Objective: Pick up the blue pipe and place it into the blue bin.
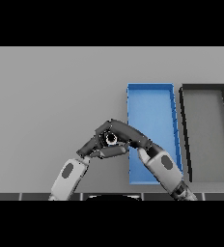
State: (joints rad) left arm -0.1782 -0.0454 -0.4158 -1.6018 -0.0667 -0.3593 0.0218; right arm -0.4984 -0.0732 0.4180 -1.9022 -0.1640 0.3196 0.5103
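The blue pipe (110, 139) shows its ring-shaped end facing up, just left of the blue bin (152, 99). My right hand (128, 134) reaches in from the lower right across the bin's near left part. Its fingers curl over and round the pipe, hiding most of it. My left hand (92, 146) comes in from the lower left. Its fingers (112, 152) curl round the left side of the pipe, close against it. I cannot tell whether the pipe rests on the table or is lifted.
A dark grey bin (205, 89) stands to the right of the blue bin, close beside it. The grey table (51, 96) stretches wide to the left and behind the hands.
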